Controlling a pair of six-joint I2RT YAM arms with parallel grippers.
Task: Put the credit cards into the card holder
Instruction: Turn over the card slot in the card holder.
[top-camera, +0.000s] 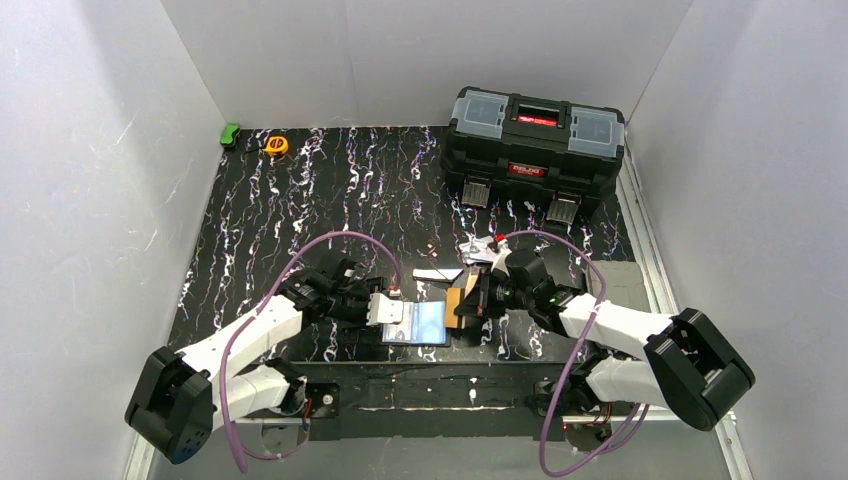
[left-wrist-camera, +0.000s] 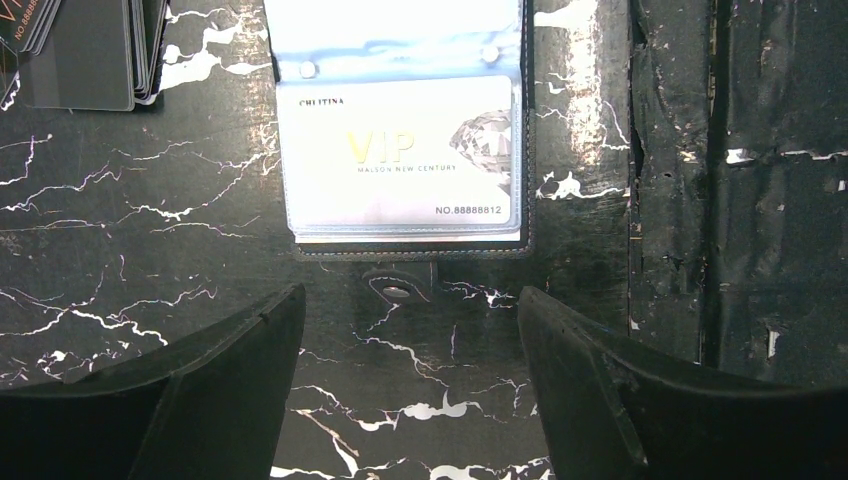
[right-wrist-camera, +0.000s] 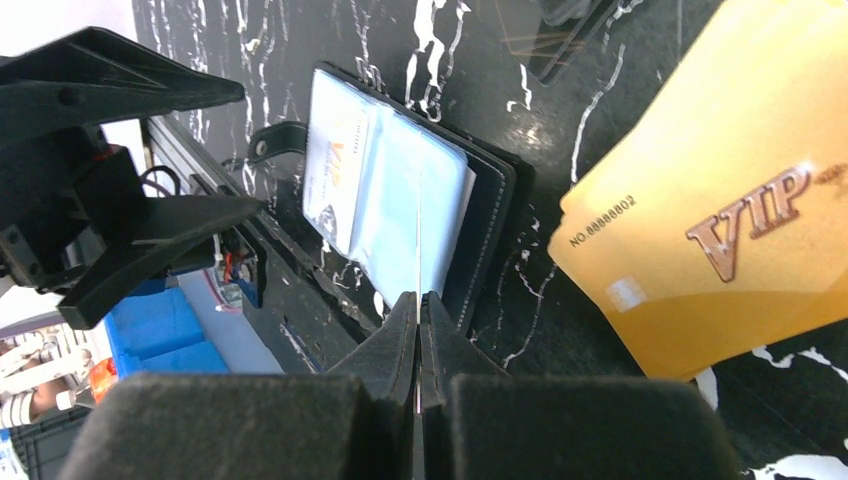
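Note:
The card holder (top-camera: 418, 323) lies open and flat near the table's front edge. One sleeve holds a silver VIP card (left-wrist-camera: 400, 150). The clasp tab (left-wrist-camera: 397, 290) points at my left gripper (left-wrist-camera: 408, 302), which is open and empty just left of the holder (top-camera: 385, 308). My right gripper (right-wrist-camera: 418, 300) is shut on a thin card (right-wrist-camera: 418, 250) seen edge-on. The card's far end is over the holder's bluish sleeves (right-wrist-camera: 400, 190). An orange VIP card (right-wrist-camera: 720, 200) lies on the table beside the holder's right edge (top-camera: 457, 305).
A stack of dark cards (left-wrist-camera: 85, 50) lies behind the holder (top-camera: 438, 274), with more cards (top-camera: 480, 250) further back. A large black toolbox (top-camera: 535, 150) stands at the back right. A tape measure (top-camera: 277, 145) and a green item (top-camera: 231, 134) lie at the back left.

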